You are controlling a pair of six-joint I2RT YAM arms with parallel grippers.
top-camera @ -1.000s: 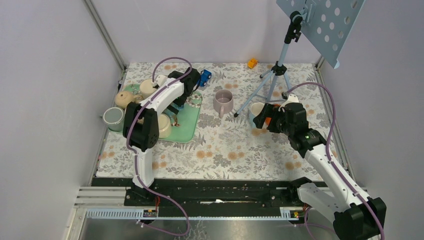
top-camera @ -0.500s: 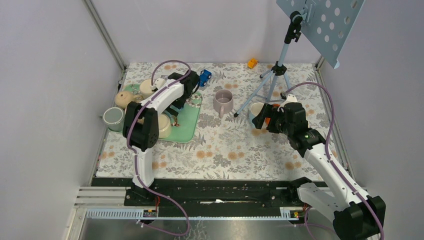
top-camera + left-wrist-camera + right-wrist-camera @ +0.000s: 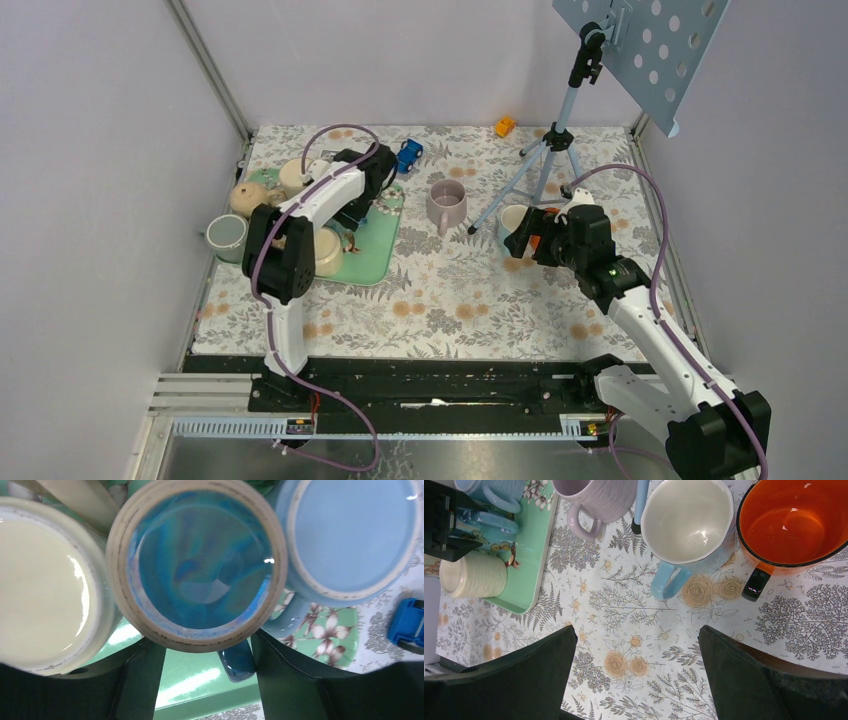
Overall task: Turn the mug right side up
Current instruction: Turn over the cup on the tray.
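Note:
In the left wrist view a blue-glazed mug (image 3: pixel 197 562) stands upside down on the green tray (image 3: pixel 200 682), its unglazed foot ring facing the camera. Its dark blue handle (image 3: pixel 237 662) lies between the fingers of my left gripper (image 3: pixel 205 655) and rests against the right finger (image 3: pixel 290 675). Tray shows between the handle and the left finger, and the fingertips are hidden under the mug's base. The jaws stand partly open. From above, this gripper (image 3: pixel 372 195) hangs over the tray's far end. My right gripper (image 3: pixel 638 635) is wide open above bare tablecloth.
A light blue mug (image 3: pixel 350 535) and a cream one (image 3: pixel 42 590) crowd the blue mug. A lilac mug (image 3: pixel 446 205), a white-lined blue mug (image 3: pixel 686 520), an orange mug (image 3: pixel 791 522) and a tripod (image 3: pixel 548 160) stand mid-table. More crockery (image 3: pixel 247 197) sits left, and a blue toy car (image 3: pixel 409 155) lies behind.
My left gripper's jaws have narrowed around the mug's handle, and the arm has shifted slightly over the tray. The right arm has not moved.

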